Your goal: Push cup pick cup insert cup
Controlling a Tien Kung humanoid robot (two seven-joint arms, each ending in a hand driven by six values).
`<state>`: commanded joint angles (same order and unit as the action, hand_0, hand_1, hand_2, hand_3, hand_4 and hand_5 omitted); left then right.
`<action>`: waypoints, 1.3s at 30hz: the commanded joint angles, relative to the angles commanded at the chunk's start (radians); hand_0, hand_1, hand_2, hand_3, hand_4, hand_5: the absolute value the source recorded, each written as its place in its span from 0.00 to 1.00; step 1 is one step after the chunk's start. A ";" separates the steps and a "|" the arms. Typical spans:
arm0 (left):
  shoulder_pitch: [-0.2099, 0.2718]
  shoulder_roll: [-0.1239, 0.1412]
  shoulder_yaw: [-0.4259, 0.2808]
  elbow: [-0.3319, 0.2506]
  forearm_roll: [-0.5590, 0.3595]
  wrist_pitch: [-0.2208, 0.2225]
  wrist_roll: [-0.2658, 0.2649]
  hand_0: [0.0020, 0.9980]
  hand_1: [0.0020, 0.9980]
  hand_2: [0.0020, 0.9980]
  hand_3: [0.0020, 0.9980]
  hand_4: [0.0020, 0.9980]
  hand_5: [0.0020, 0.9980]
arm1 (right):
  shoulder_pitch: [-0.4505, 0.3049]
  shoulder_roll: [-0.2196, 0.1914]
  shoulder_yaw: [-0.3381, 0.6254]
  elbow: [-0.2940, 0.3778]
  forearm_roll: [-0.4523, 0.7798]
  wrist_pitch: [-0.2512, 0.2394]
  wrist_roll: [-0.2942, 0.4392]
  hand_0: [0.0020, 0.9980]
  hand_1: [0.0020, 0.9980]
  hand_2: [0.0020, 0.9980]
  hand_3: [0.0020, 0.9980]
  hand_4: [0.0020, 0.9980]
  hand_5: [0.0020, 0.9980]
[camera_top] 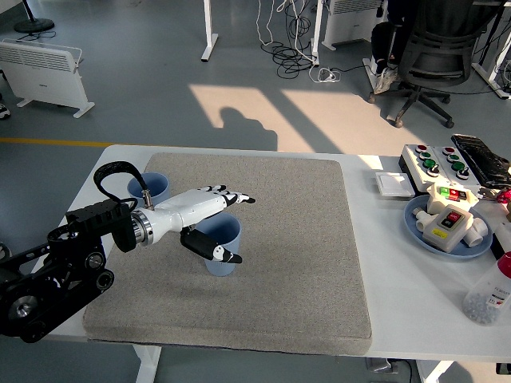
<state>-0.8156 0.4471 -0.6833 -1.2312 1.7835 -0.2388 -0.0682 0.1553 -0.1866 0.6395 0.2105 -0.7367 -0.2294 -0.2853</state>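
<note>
In the head view, the left hand (209, 217) is held spread around the near cup (220, 245), fingers at the cup's 12 o'clock, thumb at 6. This cup stands mid-mat (295, 263). A second cup (148, 188) is seen at its 10 o'clock.

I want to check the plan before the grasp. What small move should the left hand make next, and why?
Probably close the fingers around the near cup. The left hand is open at that cup, thumb in front and fingers over its rim, holding nothing. The far cup stands apart behind the arm.
</note>
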 joint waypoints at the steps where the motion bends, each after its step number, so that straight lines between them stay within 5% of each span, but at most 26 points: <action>1: -0.002 -0.003 0.009 0.006 0.006 0.000 0.000 0.99 0.95 1.00 0.98 0.96 0.39 | -0.001 0.000 0.001 0.000 -0.001 0.000 0.000 0.71 0.64 0.65 0.59 0.12 0.41; 3: -0.006 -0.009 0.025 0.019 0.016 0.005 -0.002 0.99 0.95 1.00 0.98 0.96 0.39 | -0.002 -0.001 0.002 0.000 -0.002 0.000 -0.001 0.71 0.64 0.65 0.59 0.12 0.41; 4: -0.007 -0.011 0.030 0.024 0.018 0.007 -0.003 0.90 0.88 0.99 0.94 0.90 0.26 | -0.003 -0.001 0.002 0.000 -0.003 0.000 -0.001 0.71 0.64 0.65 0.59 0.12 0.41; 9: -0.013 -0.020 0.057 0.057 0.039 0.050 -0.017 0.90 0.88 0.99 0.94 0.90 0.26 | -0.005 -0.004 0.006 0.000 -0.011 0.001 -0.003 0.71 0.64 0.65 0.59 0.12 0.41; 10: -0.013 -0.020 0.058 0.059 0.039 0.051 -0.018 0.78 0.77 0.87 0.72 0.74 0.07 | -0.005 -0.004 0.006 0.000 -0.011 0.001 -0.003 0.71 0.64 0.65 0.59 0.12 0.41; 21: -0.001 -0.014 0.074 0.084 0.033 0.063 -0.017 0.67 0.70 0.80 0.63 0.66 0.02 | -0.008 -0.006 0.010 0.001 -0.018 0.001 -0.005 0.71 0.64 0.65 0.59 0.12 0.41; 22: 0.001 -0.012 0.074 0.083 0.034 0.064 -0.017 0.46 0.59 0.69 0.57 0.58 0.00 | -0.008 -0.006 0.010 0.001 -0.017 0.000 -0.005 0.71 0.64 0.65 0.59 0.12 0.41; 39: 0.007 0.001 0.043 0.061 0.046 0.040 -0.016 0.41 0.49 0.63 0.50 0.49 0.00 | 0.000 -0.006 0.004 -0.001 -0.002 -0.001 -0.001 0.71 0.64 0.65 0.59 0.12 0.41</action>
<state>-0.8087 0.4481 -0.6404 -1.1704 1.8291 -0.1987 -0.0840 0.1549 -0.1930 0.6432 0.2100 -0.7385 -0.2308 -0.2866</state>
